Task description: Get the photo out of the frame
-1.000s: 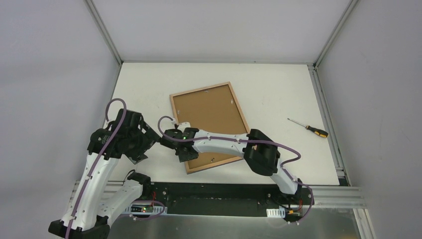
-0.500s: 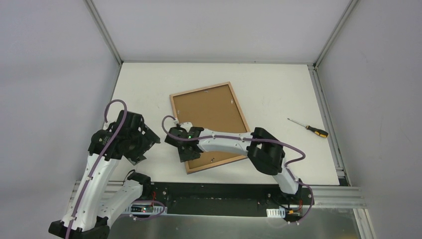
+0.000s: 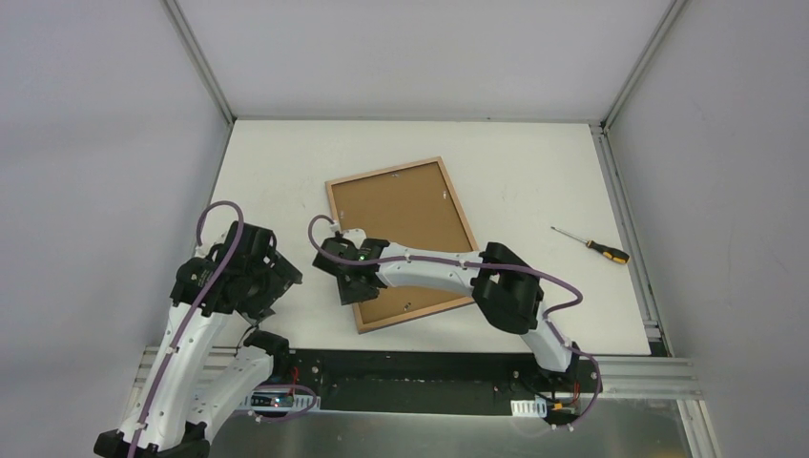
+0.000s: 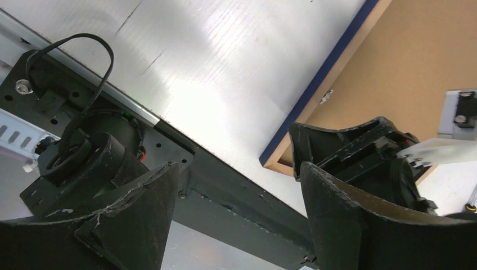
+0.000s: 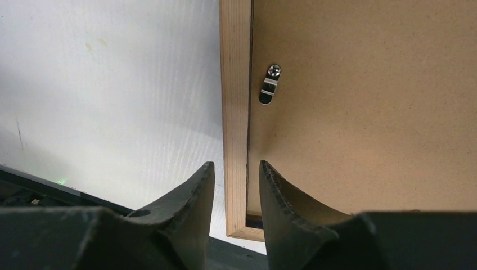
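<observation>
Lying back-up near the middle of the white table (image 3: 534,172), the frame (image 3: 401,219) has its long sides running nearly from 12 to 6 o'clock, the far end leaning slightly toward 11. Its brown fibreboard panel faces the overhead camera inside a light wood rim. The left wrist view shows the outer edge to be dark blue.

Right gripper (image 3: 349,291): over the frame's left long side, close to the 7 o'clock corner. In the right wrist view the right gripper (image 5: 236,169) has its fingers a narrow gap apart, astride the wood rim. One finger is over bare table at 9 o'clock of the rim and the other over the panel at 3 o'clock. Whether they pinch the rim cannot be told.

Metal turn clip (image 5: 269,84): screwed beside the rim at 12 o'clock of the fingertips. It lies on the panel, parallel to the rim.

Left gripper (image 3: 275,291): above bare table at 9 o'clock of the right gripper, apart from the frame. In its own view the left gripper (image 4: 239,169) has its jaws spread wide, with nothing between them.

Screwdriver (image 3: 591,245): flat on the table at 3 o'clock of the frame, well apart from it and from both grippers.
</observation>
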Controlling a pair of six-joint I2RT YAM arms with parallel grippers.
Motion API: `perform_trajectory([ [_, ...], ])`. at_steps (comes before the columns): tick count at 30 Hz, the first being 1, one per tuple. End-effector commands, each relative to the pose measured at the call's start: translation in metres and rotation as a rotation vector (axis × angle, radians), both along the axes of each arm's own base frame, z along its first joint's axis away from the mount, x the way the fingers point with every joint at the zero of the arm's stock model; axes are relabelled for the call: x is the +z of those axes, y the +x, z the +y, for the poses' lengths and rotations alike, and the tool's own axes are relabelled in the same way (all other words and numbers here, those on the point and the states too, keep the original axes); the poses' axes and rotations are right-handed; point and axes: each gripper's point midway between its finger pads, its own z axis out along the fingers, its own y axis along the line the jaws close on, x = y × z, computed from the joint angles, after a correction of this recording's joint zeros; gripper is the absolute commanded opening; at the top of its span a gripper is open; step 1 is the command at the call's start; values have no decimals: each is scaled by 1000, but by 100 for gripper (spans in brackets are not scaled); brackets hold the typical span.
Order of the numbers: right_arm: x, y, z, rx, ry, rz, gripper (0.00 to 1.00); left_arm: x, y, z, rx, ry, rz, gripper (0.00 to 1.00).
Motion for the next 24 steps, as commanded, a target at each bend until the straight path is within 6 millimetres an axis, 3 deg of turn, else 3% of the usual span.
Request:
perform_trajectory([
  [1, 12, 4, 11, -10, 65, 0, 37, -13, -13, 9, 16, 43, 66, 80],
  [12, -12, 22, 2, -51, -63, -69, 31, -11, -10, 6, 28, 25, 65, 81],
  [14, -14, 22, 1, -40, -78, -78, 24, -12, -10, 5, 32, 23, 68, 81],
  [18, -10, 26, -4, -19, -117, -132, 18, -13, -10, 4, 42, 12, 70, 81],
  [20, -9, 26, -4, -6, -117, -137, 9, -17, -8, -1, 48, -14, 69, 83],
  [21, -5, 28, -4, 2, -114, -145, 2, -19, -5, -5, 49, -36, 65, 84],
  [24, 20, 25, 0, 49, -52, -159, 0, -26, 3, -21, 46, -116, 48, 88],
])
